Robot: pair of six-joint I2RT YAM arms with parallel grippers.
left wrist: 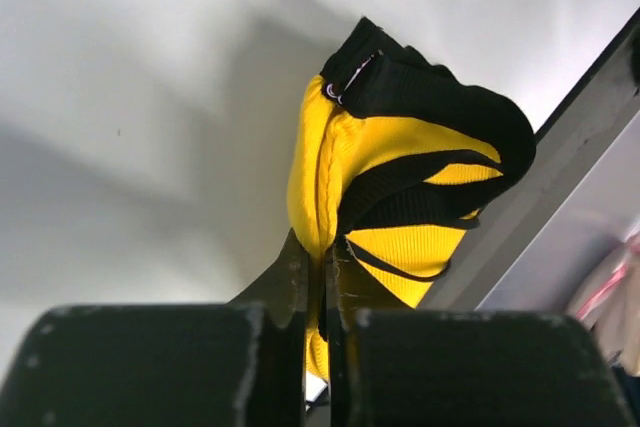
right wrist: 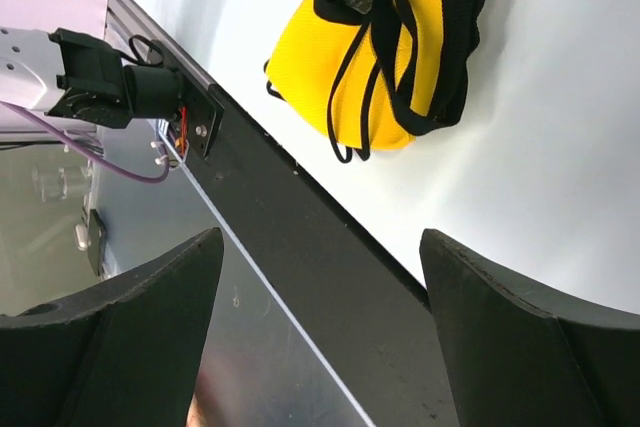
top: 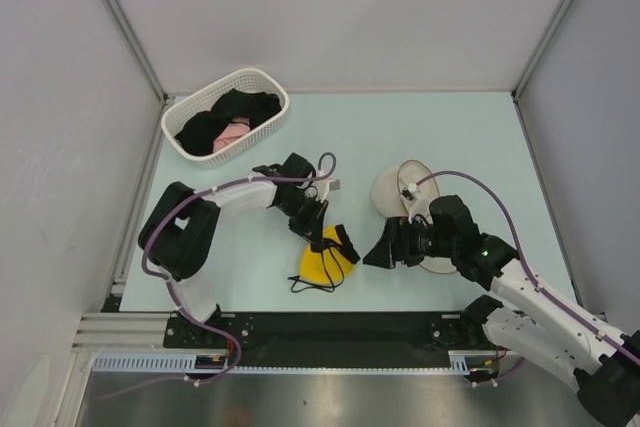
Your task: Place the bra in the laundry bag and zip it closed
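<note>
The bright yellow bra (top: 320, 267) with black straps lies folded near the table's front edge. My left gripper (top: 318, 235) stands over it, and in the left wrist view the gripper (left wrist: 320, 257) is shut on the bra's (left wrist: 400, 197) yellow cup edge. My right gripper (top: 378, 253) is open and empty just right of the bra. In the right wrist view the right gripper (right wrist: 320, 247) has its jaws wide apart, with the bra (right wrist: 330, 57) ahead of them. The cream-white laundry bag (top: 392, 192) lies open behind the right gripper, its other half partly hidden under the right arm.
A white slotted basket (top: 262, 82) holding black and pink garments stands at the back left. The black rail (top: 330, 327) runs along the table's near edge, close to the bra. Grey walls enclose the table on three sides.
</note>
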